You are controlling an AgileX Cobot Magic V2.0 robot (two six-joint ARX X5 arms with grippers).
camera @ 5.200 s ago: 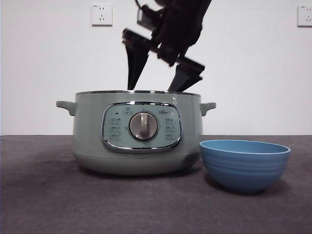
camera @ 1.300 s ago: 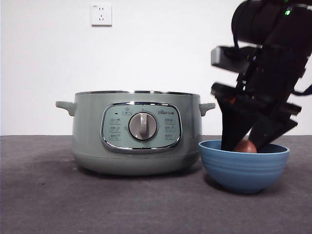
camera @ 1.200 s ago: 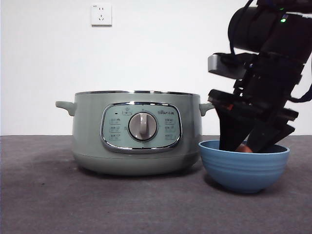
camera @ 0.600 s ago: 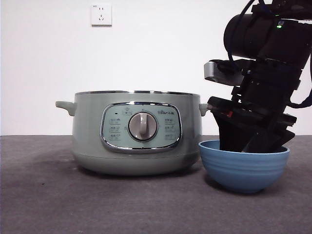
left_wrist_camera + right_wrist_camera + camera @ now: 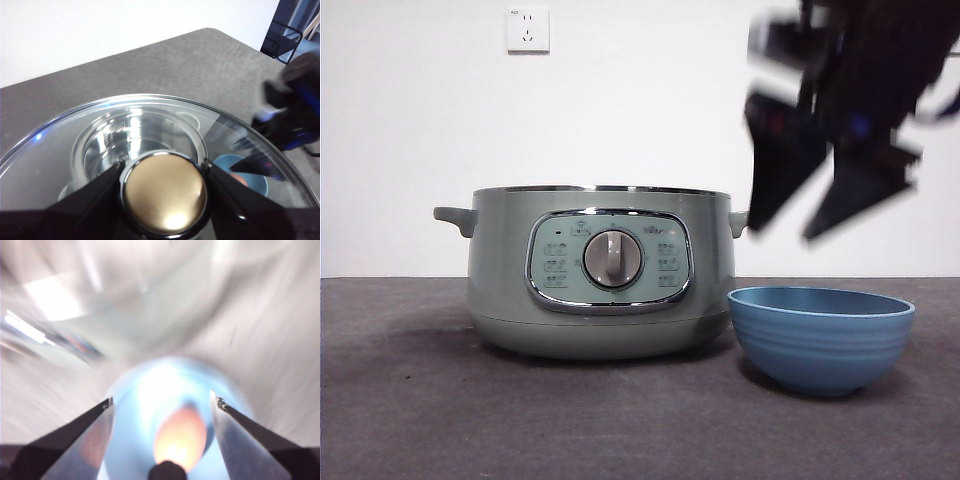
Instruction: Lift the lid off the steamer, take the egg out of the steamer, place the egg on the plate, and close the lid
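Above the ridged blue plate (image 5: 820, 340), right gripper (image 5: 830, 215) spread wide over the egg (image 5: 180, 437), left gripper (image 5: 162, 175) clamping the glass lid (image 5: 100, 130) by its knob, smooth sage steamer (image 5: 600, 270) beside.

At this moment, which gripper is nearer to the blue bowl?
The right gripper. It hangs open just above the blue bowl, where the egg lies. The left gripper is higher up, shut on the lid knob.

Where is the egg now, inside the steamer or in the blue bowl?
In the bowl. The right wrist view shows the egg lying in the blue bowl, with the open right gripper above it.
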